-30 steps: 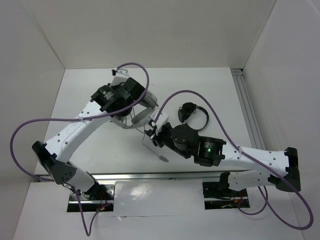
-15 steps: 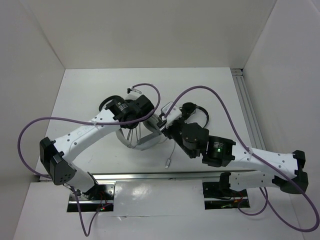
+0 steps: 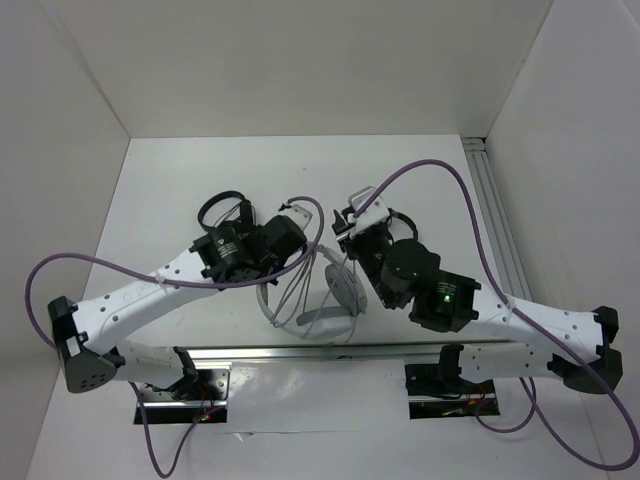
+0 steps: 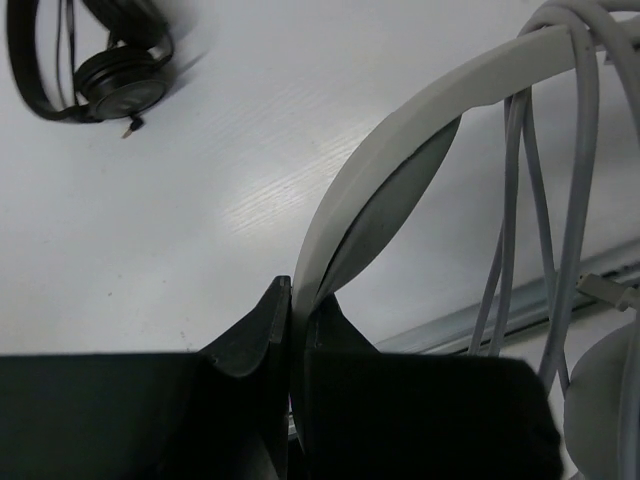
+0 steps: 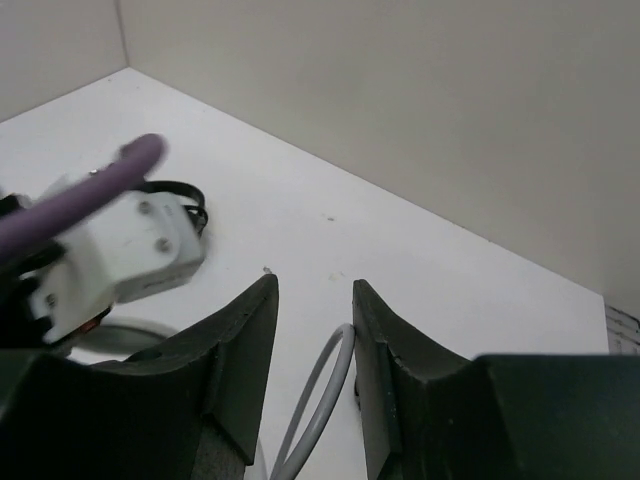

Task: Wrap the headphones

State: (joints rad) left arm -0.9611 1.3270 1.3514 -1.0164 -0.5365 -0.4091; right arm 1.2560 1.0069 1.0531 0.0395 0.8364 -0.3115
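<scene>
**Headphones (image 3: 340, 287) held above the table (image 3: 170, 190).**
The headband (image 4: 400, 130) is pinched by the left claw (image 4: 297, 300). The right claw (image 5: 312, 300) is spread, with the grey cable (image 5: 322, 390) passing between its fingers. Black headphones (image 4: 110, 70) are laid farther back on the table.

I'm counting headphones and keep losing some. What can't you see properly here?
Light grey-white over-ear headphones: top view, partly under the left arm; left wrist view, ear cup cut off at right edge.
Small black thin-banded headphones: left wrist view, blurred, cut by top edge.
Second small black headphones: top view, mostly under the right arm.
Thin grey cable: right wrist view, leaves the bottom edge between the fingers of the right gripper; ends unseen.
</scene>
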